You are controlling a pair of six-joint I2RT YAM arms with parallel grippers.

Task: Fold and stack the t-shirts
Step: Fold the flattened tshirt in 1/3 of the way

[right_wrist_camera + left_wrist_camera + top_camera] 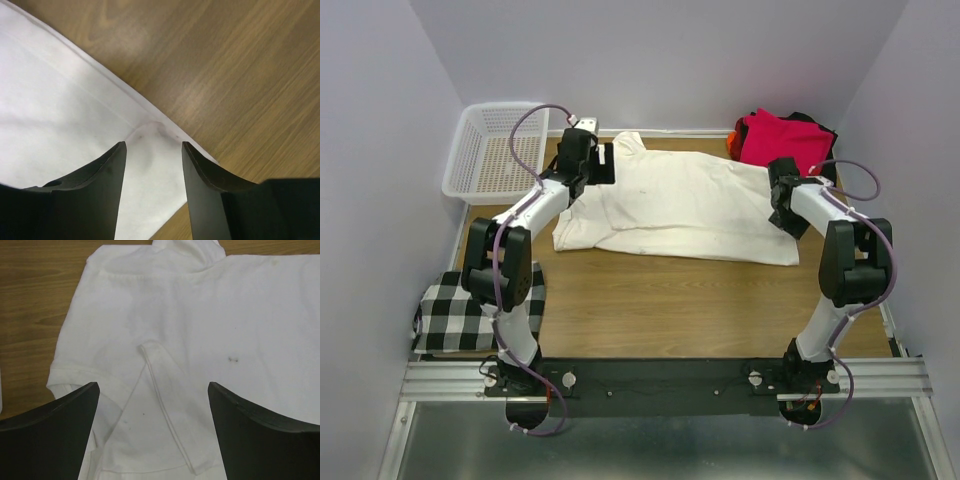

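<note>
A large cream t-shirt [690,205] lies lengthwise across the wooden table, partly folded, with its sleeves at the left end. Above that sleeve end my left gripper [601,166] hangs with its jaws wide apart. In the left wrist view the shirt [200,315] and a folded sleeve lie flat below the empty left gripper [152,387]. My right gripper [786,214] is at the shirt's right hem end. There the right gripper [152,147] stands open over a hem corner of the shirt [55,115], which rests on the wood. Folded magenta-red, black and orange t-shirts [780,138] are piled at the back right.
A white mesh basket [495,150] stands at the back left corner. A black-and-white checked cloth [455,312] sits at the near left beside the left arm's base. Bare wood [670,305] stretches between the shirt and the arm bases. Walls close in on three sides.
</note>
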